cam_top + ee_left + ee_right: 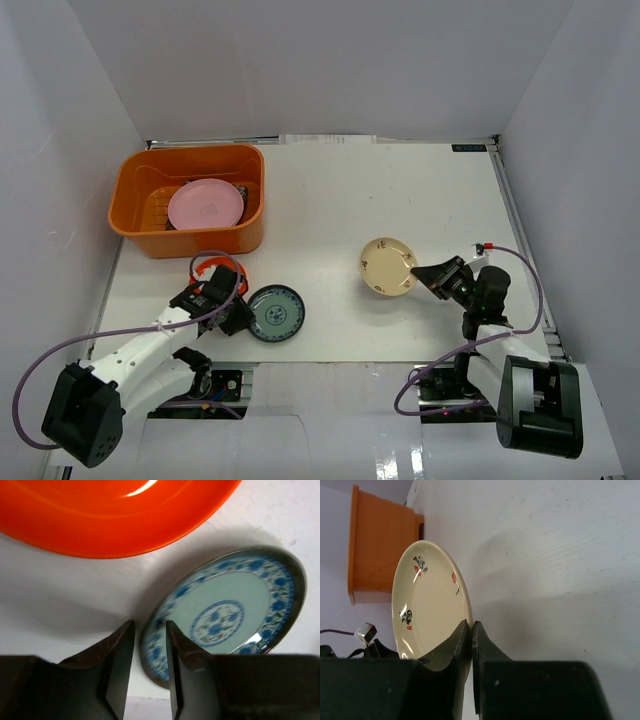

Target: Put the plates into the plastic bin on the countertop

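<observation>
Your right pincer is closed tight on the rim of the cream round plate with small black and red marks. The fingers meet with only the thin edge between them, a sensible hold, since a flat dish offers nothing else to grab. That plate is right of centre, held above the flat white countertop, well apart from the large orange plastic bin in the far left corner, so you face a long carry across.

Your left pincer stands part open, its jaws straddling the near rim of the blue-green patterned round plate. I cannot tell whether either finger touches it yet. Just beside that dish lies the orange-red round plate, partly hidden in the overhead view. A pink round plate already lies inside the bin.
</observation>
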Motion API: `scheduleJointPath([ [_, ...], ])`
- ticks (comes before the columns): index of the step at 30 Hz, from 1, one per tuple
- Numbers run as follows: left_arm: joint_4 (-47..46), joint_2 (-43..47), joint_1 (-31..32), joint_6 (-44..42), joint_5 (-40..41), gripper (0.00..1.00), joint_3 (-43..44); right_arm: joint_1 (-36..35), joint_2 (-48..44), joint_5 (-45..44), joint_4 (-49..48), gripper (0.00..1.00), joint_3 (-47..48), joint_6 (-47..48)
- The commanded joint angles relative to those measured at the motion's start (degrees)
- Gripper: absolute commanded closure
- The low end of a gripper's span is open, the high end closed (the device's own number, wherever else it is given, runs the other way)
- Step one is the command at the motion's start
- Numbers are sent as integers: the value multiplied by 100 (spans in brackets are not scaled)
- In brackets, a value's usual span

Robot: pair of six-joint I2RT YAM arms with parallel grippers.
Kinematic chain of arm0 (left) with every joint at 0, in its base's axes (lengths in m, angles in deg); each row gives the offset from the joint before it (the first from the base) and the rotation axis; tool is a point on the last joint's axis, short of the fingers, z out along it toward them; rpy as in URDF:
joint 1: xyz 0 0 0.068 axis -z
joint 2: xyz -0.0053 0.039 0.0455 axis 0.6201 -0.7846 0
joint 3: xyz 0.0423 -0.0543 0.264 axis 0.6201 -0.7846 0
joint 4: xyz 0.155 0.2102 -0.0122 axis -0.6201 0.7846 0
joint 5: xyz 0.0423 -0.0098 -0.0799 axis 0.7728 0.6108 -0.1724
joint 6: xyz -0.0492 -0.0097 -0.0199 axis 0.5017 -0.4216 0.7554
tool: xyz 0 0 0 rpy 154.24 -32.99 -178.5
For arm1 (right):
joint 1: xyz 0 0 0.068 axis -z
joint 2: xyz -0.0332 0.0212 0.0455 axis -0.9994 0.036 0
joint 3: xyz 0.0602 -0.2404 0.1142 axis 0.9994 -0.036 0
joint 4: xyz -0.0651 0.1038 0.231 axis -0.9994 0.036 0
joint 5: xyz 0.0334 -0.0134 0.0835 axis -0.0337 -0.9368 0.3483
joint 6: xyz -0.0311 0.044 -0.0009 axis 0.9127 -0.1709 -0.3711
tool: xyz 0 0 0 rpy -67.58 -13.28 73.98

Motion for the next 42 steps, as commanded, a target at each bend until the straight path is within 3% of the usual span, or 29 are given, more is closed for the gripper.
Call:
scheduleJointPath([
  [1,-909,-173,25,30,-155,60,-394,-193,-108,271,-543,92,-158,-124],
  [2,-1014,-156,25,-57,-191,73,-447,-280,-125,280,-560,92,-140,-115],
  [5,-1121,158,43,-92,-252,100,-553,-412,-151,306,-605,92,-114,-150],
  [12,-1445,1372,87,-689,-1105,100,52,-492,-415,333,-446,92,70,-247],
  [16,-1463,1216,87,-1103,-868,100,1359,-483,-468,386,-473,92,299,-458],
  [19,-1569,680,87,-1481,-361,100,2011,-483,-538,394,-543,92,500,-651],
  [26,-2394,-173,-62,-2341,1741,100,3366,-518,-776,421,-61,92,923,-512],
  [29,-2710,-665,-789,-2501,1718,100,3639,-807,-811,263,405,92,1203,-116],
  [32,-3071,-1060,-2473,-2283,550,100,3482,-1562,-671,-236,836,92,1712,349],
  [33,-3072,-1227,-2723,-2229,278,100,3525,-1782,-592,-352,924,92,1853,455],
  [37,-2870,-2071,-3428,-2237,-269,100,3867,-2932,48,-941,1197,92,2530,868],
  [42,-2843,-2651,-3920,-2176,-349,100,3851,-3672,945,-1512,1355,92,3740,1290],
])
